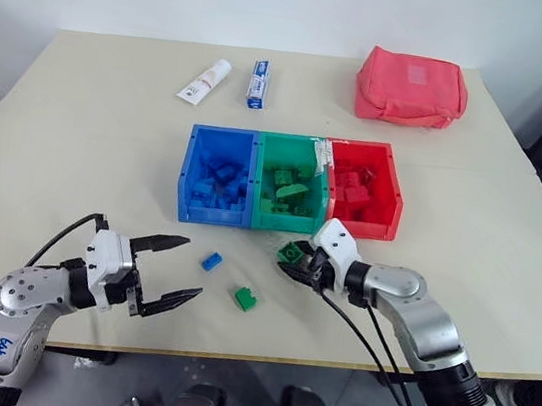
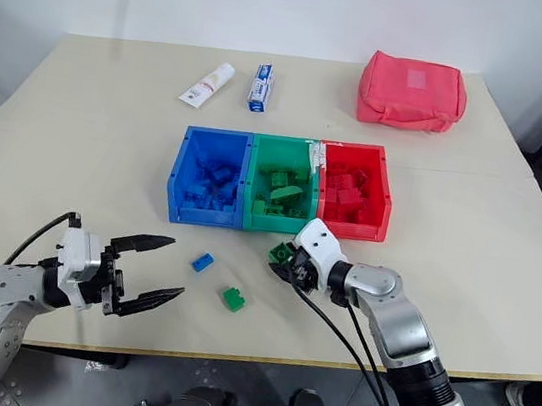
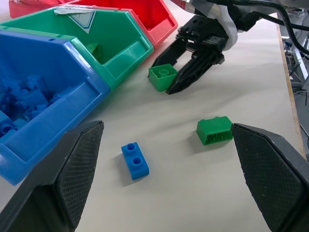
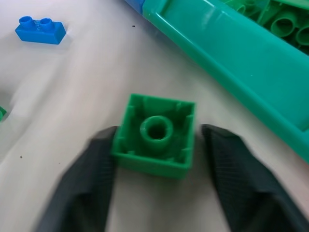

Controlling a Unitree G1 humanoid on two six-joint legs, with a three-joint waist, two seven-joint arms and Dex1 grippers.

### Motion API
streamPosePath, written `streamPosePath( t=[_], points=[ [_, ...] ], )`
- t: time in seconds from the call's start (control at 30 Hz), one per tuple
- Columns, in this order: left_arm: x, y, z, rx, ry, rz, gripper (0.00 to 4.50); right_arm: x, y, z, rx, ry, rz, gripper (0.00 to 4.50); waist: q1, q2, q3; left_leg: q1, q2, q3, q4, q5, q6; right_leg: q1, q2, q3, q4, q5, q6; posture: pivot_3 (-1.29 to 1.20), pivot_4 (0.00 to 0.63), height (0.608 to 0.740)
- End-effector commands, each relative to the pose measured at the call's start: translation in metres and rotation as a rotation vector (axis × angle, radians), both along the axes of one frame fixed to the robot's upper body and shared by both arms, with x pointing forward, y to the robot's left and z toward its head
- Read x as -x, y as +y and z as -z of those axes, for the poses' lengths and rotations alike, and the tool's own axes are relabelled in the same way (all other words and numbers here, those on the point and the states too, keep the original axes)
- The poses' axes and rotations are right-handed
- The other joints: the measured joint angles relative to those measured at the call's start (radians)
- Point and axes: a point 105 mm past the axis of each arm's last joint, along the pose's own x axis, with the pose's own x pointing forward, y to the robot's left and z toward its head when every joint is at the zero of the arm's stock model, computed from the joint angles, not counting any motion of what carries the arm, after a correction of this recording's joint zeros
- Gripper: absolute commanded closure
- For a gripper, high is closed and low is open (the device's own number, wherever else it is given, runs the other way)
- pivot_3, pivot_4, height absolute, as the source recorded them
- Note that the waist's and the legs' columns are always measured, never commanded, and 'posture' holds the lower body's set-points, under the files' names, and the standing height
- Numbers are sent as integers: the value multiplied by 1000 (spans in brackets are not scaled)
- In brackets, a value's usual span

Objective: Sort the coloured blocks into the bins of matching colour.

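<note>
From the head views, three joined bins sit mid-counter, a blue bin [image 1: 216, 187], a green bin [image 1: 290, 191] and a red bin [image 1: 364, 186], each already holding blocks of its own colour; the right tool [image 1: 295, 260] lies just in front of the green bin's near wall, its fingers closed on a squarish green block [image 1: 292, 253]; the move ahead, as I judge it, turns on this: the green bin lies directly beyond the held block, away from the robot, so a short lift and carry over that wall should do; a small blue block [image 1: 211, 261] and a second green block [image 1: 245, 298] lie loose on the counter in front of the blue and green bins, between the two tools, and the left tool [image 1: 173, 270], its fingers wide apart and empty, is the nearer one to the blue block; in the left wrist view, the left tool's two fingers frame the blue block [image 3: 134, 161] and the loose green block [image 3: 214, 130], with the right tool [image 3: 166, 79] beyond them clamped on its green block [image 3: 162, 76] just beside the green bin's corner; in the right wrist view, the held green block [image 4: 156, 134] shows its hollow underside between the two dark fingers [image 4: 84, 188], the green bin's wall [image 4: 227, 63] close beyond; the fingertips are blurred, so exactly where they press the block's sides is hard to make out.
</note>
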Motion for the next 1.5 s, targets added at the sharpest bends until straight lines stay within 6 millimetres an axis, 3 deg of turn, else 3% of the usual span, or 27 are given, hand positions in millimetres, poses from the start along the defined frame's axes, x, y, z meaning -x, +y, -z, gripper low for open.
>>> streamPosePath(
  t=[0.03, 0.1, 0.23, 0.4, 0.63, 0.7, 0.8, 0.93, 1.13, 1.23, 1.33, 1.43, 1.5],
  points=[
    [1, -1, -13, 35, -55, -17, 0, 6, 6, -15, -37, -35, -63, 3028, 0, 0, 0, 0, 0, 0, 0, 0, 0, 0, 0, 0, 0, 0, 0, 0, 150, 740],
    [0, 1, -15, 56, -60, -43, 0, 4, 9, -39, -91, -71, -89, 3024, -2, 0, 0, 0, 0, 0, 0, 0, 0, 0, 0, 0, 0, 0, 0, 0, 150, 740],
    [-3, 5, -20, 102, -68, -96, 0, -28, 6, -80, -157, -156, 47, 3024, -9, 0, 0, 0, 1, 1, 0, 0, -1, -1, 0, 1, 1, 0, 0, 0, 150, 740],
    [-7, 10, -22, 123, -80, -149, 0, -58, 8, -113, -224, -230, 134, 3024, -7, 0, 0, 0, 1, 0, -1, 0, -1, -2, 1, 0, 1, 0, 0, 0, 150, 740],
    [-11, 18, -23, 124, -72, -178, 0, -61, 7, -119, -206, -275, 79, 675, -7, 0, 0, -3, -1, 1, -2, 0, 0, -5, 0, 0, 1, 0, 0, 0, 150, 740],
    [-10, 20, -22, 127, -34, -170, 0, -54, 1, -120, -200, -292, 27, 24, -7, 0, 0, -4, -1, 1, -2, 0, 0, -6, 0, 0, 1, 0, 0, 0, 150, 740],
    [-11, 29, -20, 83, -22, -158, 0, -26, -6, -122, -273, -304, -149, 24, -3, 0, 0, -5, 0, 1, -2, 0, 0, -6, 0, 0, 1, 0, 0, 0, 150, 740],
    [-16, 45, -15, 8, -12, -154, 0, 13, -32, -110, -316, -323, -332, 24, -1, 0, 0, -5, 0, 1, -1, 0, 0, -6, 1, 0, 0, 0, 0, 0, 150, 740],
    [-7, 79, -5, -152, 64, -102, 0, 57, -82, -61, -111, -202, -439, 24, 0, 0, 0, -4, 0, 1, -1, 0, 1, -5, 0, 0, 0, 0, 0, 0, 150, 740],
    [0, 81, -3, -254, 37, -12, 0, 63, -99, -48, -63, -193, -402, 24, -4, 1, 0, -4, 1, 2, -1, 0, 1, -5, 0, 1, 0, 0, 0, 0, 150, 740],
    [8, 59, -5, -276, 44, 131, 0, 73, -98, -45, -75, -193, -401, 24, 0, 1, 0, 0, 2, 3, -1, 0, 0, -2, 0, 1, 0, 0, 0, 0, 150, 740],
    [10, 4, -14, -282, 31, 331, 0, 81, -95, -43, -107, -170, -407, 24, 6, 1, 1, 0, 1, 2, -1, 0, 1, 0, -1, 1, -1, 0, 0, 0, 150, 740],
    [11, -22, -15, -316, 23, 398, 0, 86, -91, -40, -109, -169, -414, 24, 17, 1, 1, 0, 0, -3, 1, -1, 1, 3, -2, 1, -2, 0, 0, 0, 150, 740]
  ],
)
